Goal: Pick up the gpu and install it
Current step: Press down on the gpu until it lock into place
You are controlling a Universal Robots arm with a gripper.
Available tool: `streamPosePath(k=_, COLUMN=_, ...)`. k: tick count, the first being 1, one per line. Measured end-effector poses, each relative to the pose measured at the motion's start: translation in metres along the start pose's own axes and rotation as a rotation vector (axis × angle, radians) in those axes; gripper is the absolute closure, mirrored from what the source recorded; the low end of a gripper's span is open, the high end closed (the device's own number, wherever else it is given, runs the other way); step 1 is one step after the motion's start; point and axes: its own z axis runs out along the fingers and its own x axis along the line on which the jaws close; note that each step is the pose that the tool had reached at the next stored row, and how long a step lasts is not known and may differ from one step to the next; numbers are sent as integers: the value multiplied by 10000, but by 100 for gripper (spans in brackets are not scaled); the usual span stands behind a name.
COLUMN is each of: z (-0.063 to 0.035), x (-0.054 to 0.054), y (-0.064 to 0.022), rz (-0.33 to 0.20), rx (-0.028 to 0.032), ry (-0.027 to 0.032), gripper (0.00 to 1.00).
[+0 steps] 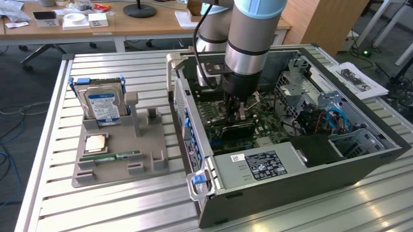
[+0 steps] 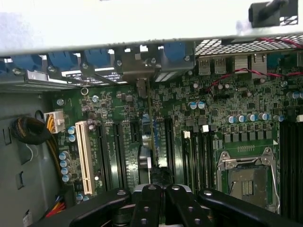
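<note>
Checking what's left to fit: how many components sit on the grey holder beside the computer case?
3. A hard drive stands upright at the grey holder's far end; a copper-faced square chip lies flat mid-holder; a green memory stick lies nearer the camera. None seems hidden.

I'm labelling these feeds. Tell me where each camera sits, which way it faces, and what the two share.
Exterior view: off the arm, above the slatted table, looking down at the open computer case and parts tray; the arm and gripper show.
Wrist view: on the wrist, looking along the shut gripper at the motherboard; the gpu stands edge-on.
Shared: gripper, motherboard, case interior.
</note>
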Motion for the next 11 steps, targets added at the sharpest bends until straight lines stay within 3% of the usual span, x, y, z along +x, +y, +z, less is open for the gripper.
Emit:
streamPosePath(k=8, z=0, x=-2, y=-14, rz=0, rx=0, ry=1, gripper=89)
streamPosePath(k=11, z=-34, x=-6, y=-17, rz=0, rx=16, ry=-28, gripper=89)
